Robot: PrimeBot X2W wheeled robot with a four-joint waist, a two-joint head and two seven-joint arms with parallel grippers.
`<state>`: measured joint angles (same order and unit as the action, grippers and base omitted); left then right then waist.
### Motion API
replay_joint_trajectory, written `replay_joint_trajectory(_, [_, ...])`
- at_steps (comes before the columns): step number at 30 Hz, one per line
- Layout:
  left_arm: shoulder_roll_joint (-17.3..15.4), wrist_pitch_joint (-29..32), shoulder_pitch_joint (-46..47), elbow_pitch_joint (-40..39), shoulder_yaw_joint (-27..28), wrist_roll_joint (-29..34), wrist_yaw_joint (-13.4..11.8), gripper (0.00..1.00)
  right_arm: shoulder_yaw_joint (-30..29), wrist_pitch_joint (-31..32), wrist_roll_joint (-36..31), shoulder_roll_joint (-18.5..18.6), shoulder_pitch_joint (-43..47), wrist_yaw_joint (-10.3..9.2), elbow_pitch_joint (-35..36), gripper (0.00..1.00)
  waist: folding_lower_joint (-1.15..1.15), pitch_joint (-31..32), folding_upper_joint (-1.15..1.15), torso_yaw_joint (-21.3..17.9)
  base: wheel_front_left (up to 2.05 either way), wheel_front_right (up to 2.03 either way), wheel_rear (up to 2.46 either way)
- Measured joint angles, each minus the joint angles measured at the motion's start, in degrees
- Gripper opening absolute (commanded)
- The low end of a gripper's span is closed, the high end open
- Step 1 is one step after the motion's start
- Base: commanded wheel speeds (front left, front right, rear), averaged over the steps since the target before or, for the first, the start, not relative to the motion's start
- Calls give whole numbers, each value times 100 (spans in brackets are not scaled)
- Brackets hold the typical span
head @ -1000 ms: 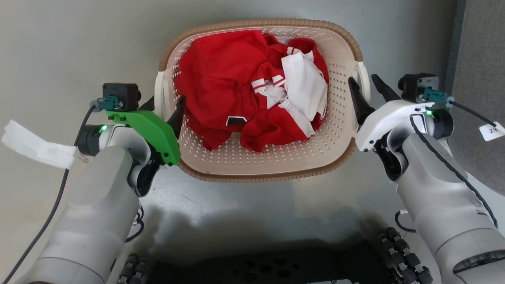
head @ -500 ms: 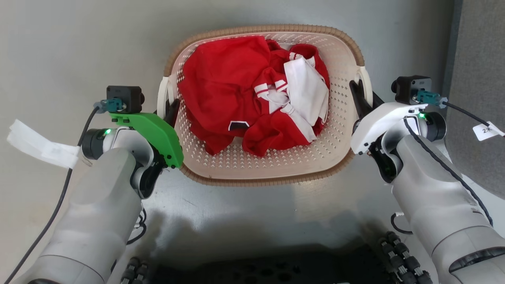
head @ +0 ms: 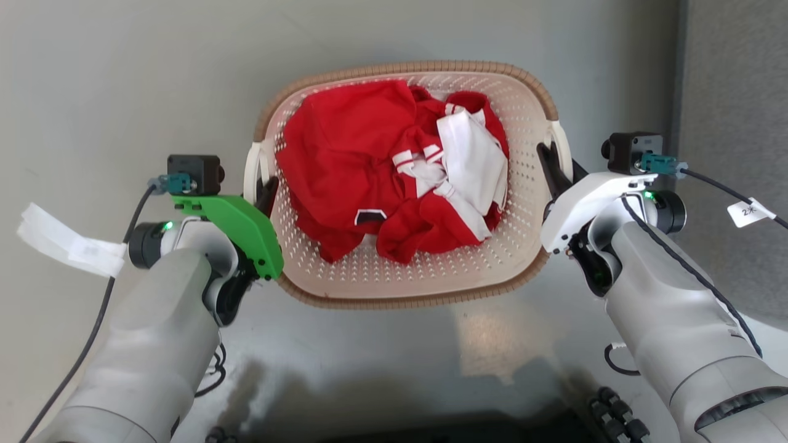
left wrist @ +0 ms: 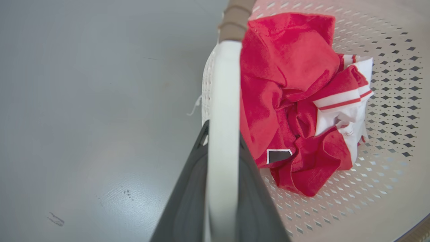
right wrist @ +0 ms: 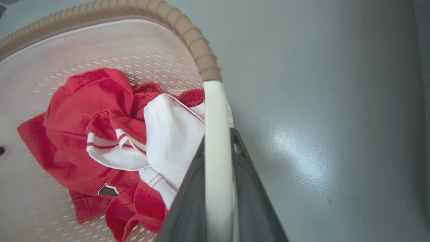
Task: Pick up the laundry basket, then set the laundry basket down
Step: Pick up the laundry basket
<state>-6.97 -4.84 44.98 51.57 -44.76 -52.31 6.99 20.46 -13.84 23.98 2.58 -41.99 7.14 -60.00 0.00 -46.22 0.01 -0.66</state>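
We find the laundry basket (head: 406,66) held between the two arms, directly ahead of the robot and over the grey floor (head: 123,80). Whether its base is clear of the floor we cannot tell. The left gripper (head: 260,184) has its jaws closed narrow on the left handle (left wrist: 223,101), with the white bar running up between the two dark fingers. The right gripper (head: 559,167) is clamped the same way on the right handle (right wrist: 215,134). A loose heap of red and white clothes (head: 394,178) lies in the basket, roughly central. In our judgement the main hazard is slip, since both handles are smooth, thin plastic bars gripped by pinch alone. If one arm rises or travels ahead of the other, the basket will twist and a handle may work free. The basket could also pivot on the line between the two grips and tip the clothes toward one end. At set-down, releasing before the base rests flat on the floor would drop it.
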Motion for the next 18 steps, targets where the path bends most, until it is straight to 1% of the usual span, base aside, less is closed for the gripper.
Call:
replay_joint_trajectory(4, [-1,33,-94,57,-112,-120,1,0,145,11,152,-9,1,3,-153,0,0,343,0,-20,0,0,0])
replay_joint_trajectory(7, [-8,144,-164,121,-208,-327,1,0,286,151,339,-12,13,10,-245,0,0,637,0,-38,0,0,0])
replay_joint_trajectory(15, [-89,401,-316,165,-408,-485,1,0,625,566,703,-16,113,10,-315,0,0,1249,0,-64,0,0,0])
replay_joint_trajectory(18, [-107,519,-403,188,-500,-633,1,0,753,756,817,-16,147,9,-336,0,0,1482,0,-69,0,0,0])
